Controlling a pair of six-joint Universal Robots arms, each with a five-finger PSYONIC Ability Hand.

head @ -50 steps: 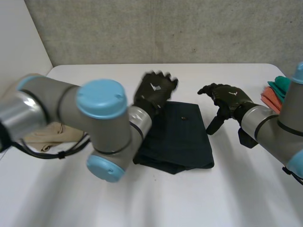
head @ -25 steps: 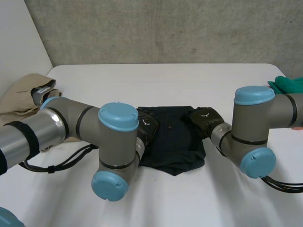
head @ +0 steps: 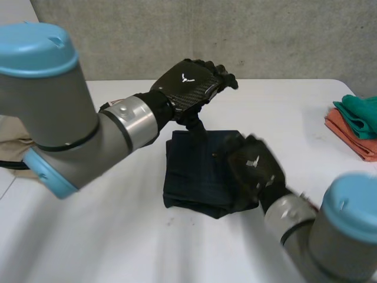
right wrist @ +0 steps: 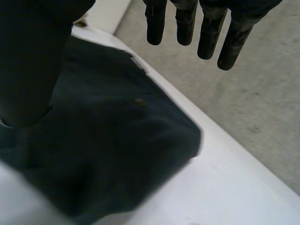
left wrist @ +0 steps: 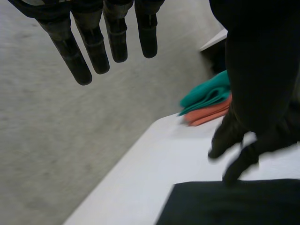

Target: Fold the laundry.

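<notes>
A dark navy folded cloth [head: 194, 171] lies in the middle of the white table [head: 106, 236]. My left hand [head: 189, 87] is raised above the cloth's far edge, fingers straight and spread, holding nothing. In the left wrist view its fingers [left wrist: 93, 44] hang in the air, with the dark cloth [left wrist: 229, 204] below the palm. My right hand [head: 254, 168] is over the cloth's right side, open. In the right wrist view its fingers [right wrist: 187, 26] are straight above the cloth [right wrist: 117, 140], and nothing is pinched.
Folded teal [head: 358, 111] and orange [head: 347, 132] cloths are stacked at the table's right edge, also as teal cloth [left wrist: 206, 96] in the left wrist view. A beige cloth [head: 10, 141] lies at the far left. A concrete wall [head: 235, 35] rises behind the table.
Half a second ago both hands were low at the cloth's sides. The left hand has risen above the far edge, and the right arm has swung nearer with its hand over the right side.
</notes>
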